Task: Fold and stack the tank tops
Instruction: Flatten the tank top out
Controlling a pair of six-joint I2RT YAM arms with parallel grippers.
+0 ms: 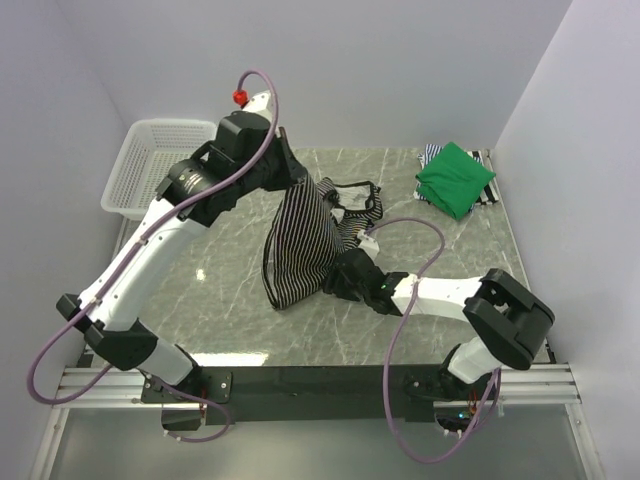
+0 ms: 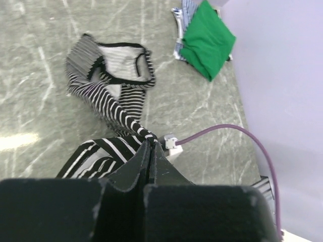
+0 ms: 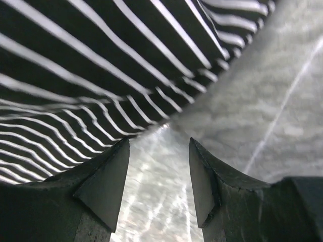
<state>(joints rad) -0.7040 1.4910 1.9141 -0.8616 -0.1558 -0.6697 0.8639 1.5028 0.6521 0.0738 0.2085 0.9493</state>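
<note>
Overhead, a grey-green marble bench (image 1: pixel 230 300) sits between pale walls. The left tool (image 2: pixel 150 145) is pressed together, pinching a gathered edge of the black-and-white striped tank top (image 1: pixel 300 240) and holding it up off the surface near the centre of the frame. The cloth hangs from that pinch in a long drape down to the bench, with its black-trimmed neckline and straps lying flat just to the right. The right tool (image 3: pixel 159 151) is low beside the drape's lower right edge, fingers spread with nothing between them; striped cloth fills the upper left of its camera view. A purple cable (image 1: pixel 405 225) loops up from the right arm, close to the cloth. In the upper right corner, well apart, the green tank top (image 1: pixel 455 178) lies folded on the blue-and-white striped tank top (image 2: pixel 185 9), whose edges peek out beneath. A white mesh basket (image 1: pixel 140 135) stands at the upper left, partly hidden by the left arm.
</note>
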